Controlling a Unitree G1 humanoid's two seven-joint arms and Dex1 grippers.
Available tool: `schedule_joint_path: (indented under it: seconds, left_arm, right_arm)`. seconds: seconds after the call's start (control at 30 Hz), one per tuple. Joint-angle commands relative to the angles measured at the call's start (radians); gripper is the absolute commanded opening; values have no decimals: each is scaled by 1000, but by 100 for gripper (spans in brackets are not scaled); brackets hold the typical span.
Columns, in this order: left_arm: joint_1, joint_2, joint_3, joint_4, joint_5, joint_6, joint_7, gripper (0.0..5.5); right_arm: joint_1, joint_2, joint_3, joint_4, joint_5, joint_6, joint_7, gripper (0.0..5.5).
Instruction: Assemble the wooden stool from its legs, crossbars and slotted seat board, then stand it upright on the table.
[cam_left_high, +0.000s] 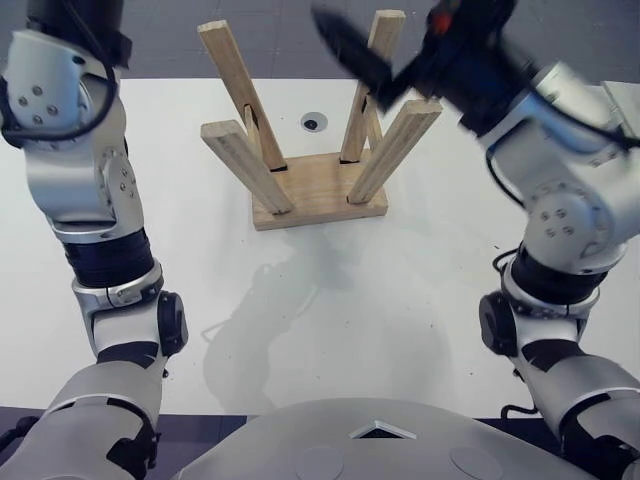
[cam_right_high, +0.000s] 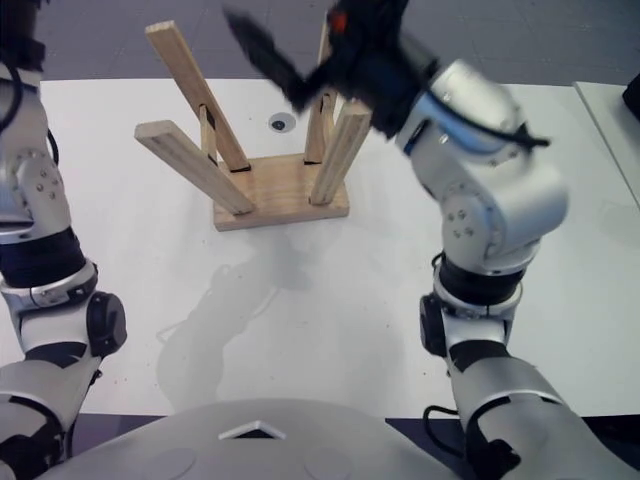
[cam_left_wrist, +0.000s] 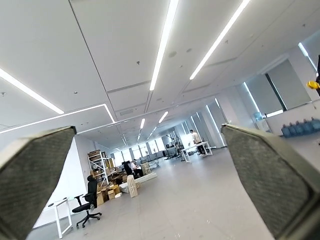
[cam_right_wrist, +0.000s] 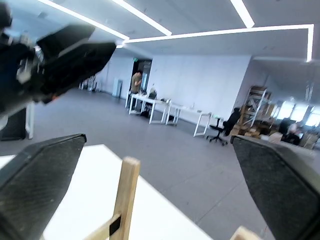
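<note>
**Operator:** Where's the stool?

**Spotter:** Your pale wooden four-legged stool (cam_left_high: 315, 185) sits upside down on the white table (cam_left_high: 420, 320). Its flat seat board (cam_left_high: 318, 200) is down and its legs (cam_left_high: 245, 165) splay upward.

**Operator:** And the grippers?

**Spotter:** Your black right gripper (cam_right_wrist: 159, 139) hangs by the far right leg's top, fingers spread wide, gripping nothing. Your left gripper (cam_left_wrist: 148, 129) is raised, fingers parted and empty.

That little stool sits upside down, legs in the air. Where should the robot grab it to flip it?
Probably a leg, say the near right leg, about midway, approached from above on the right. The seat board lies flat on the table, hard to get under, while the splayed legs stand free with space around them.
</note>
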Motion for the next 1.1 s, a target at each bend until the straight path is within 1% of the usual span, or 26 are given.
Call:
schedule_joint_path:
  seconds: [0.03, 0.1, 0.17, 0.27, 0.33, 0.37, 0.43, 0.5, 0.63, 0.73, 0.8, 0.9, 1.0, 1.1]
  left_arm:
    - [-105, -17, 22, -94, -115, 128, 39, 540]
    - [-84, -22, 13, -137, -172, 224, 47, 540]
    - [-1, -30, -7, -186, -214, 327, 63, 540]
    - [243, -64, -74, -283, -236, 449, 90, 540]
    - [431, -85, -132, -298, -238, 499, 87, 540]
    - [507, -77, -174, -287, -215, 496, 71, 540]
    - [577, -85, -196, -255, -210, 499, 56, 540]
    - [530, -86, -164, -218, -215, 490, 61, 540]
    - [315, -66, -66, -129, -264, 482, 62, 540]
    - [186, -40, -15, -112, -323, 502, 38, 540]
    - [123, -38, 19, -118, -380, 529, 30, 540]
    - [53, -47, 81, -108, -483, 589, 58, 540]
    - [-4, -48, 190, -67, -668, 636, 60, 540]
    - [51, 29, 272, -13, -794, 648, -89, 540]
  right_arm:
    - [-135, -40, -92, 37, 12, 16, -66, 538]
    - [-104, -72, -91, 66, -5, 16, -66, 538]
    - [-32, -82, -66, 94, -17, 7, -54, 538]
    - [140, -68, 16, 141, -41, -25, -27, 538]
    - [283, -47, 80, 201, -80, -77, -17, 538]
    - [339, -48, 112, 223, -104, -106, -12, 538]
    - [389, -58, 143, 244, -138, -146, -8, 538]
    - [384, -68, 127, 252, -137, -155, -4, 538]
    - [356, -84, 82, 255, -116, -152, 2, 538]
    - [330, -86, 46, 228, -85, -135, -3, 538]
    - [292, -78, -5, 201, -35, -119, -15, 538]
    - [223, -80, -92, 172, 53, -88, -22, 538]
    - [170, -102, -181, 158, 173, -59, 3, 538]
    - [216, -192, -212, 162, 289, -27, 154, 538]
